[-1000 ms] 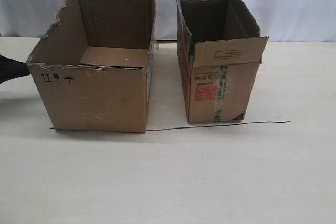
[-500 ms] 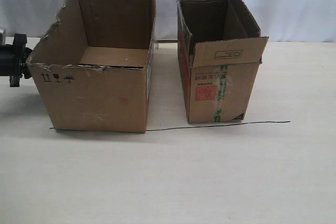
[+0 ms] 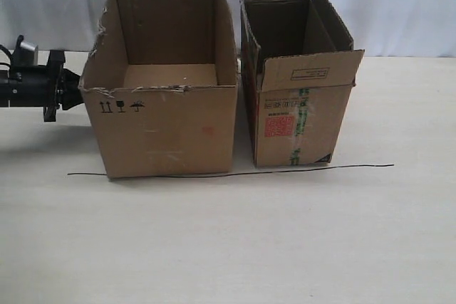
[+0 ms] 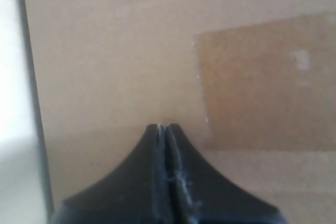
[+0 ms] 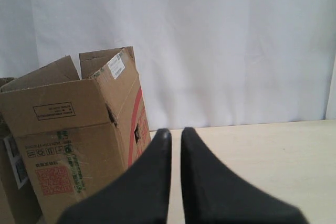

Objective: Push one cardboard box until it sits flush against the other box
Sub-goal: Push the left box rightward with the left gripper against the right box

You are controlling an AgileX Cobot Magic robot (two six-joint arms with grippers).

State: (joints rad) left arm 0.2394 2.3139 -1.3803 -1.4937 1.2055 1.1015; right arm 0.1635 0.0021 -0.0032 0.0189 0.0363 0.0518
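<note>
The wide torn-edged cardboard box (image 3: pixel 171 129) stands just left of the other box (image 3: pixel 299 119), the taller one with a red label. Their top edges nearly meet, and a thin sliver of table shows between them low at the front. My left gripper (image 3: pixel 77 94) reaches in from the left, shut and empty. Its tips (image 4: pixel 162 126) press on the wide box's left wall (image 4: pixel 115 51). My right gripper (image 5: pixel 176 130) is out of the exterior view. It hangs to the right of the other box (image 5: pixel 68 145), its jaws a narrow slit apart with nothing between them.
A thin black line (image 3: pixel 342 167) runs across the pale table (image 3: pixel 235 247) along the fronts of both boxes. A white curtain (image 3: pixel 399 5) closes off the back. A darker brown patch (image 4: pixel 262 82) marks the wall I press on.
My left arm has come in from the left edge and the wide box has slid right, from a wide gap to almost touching the taller box, which has not moved.
</note>
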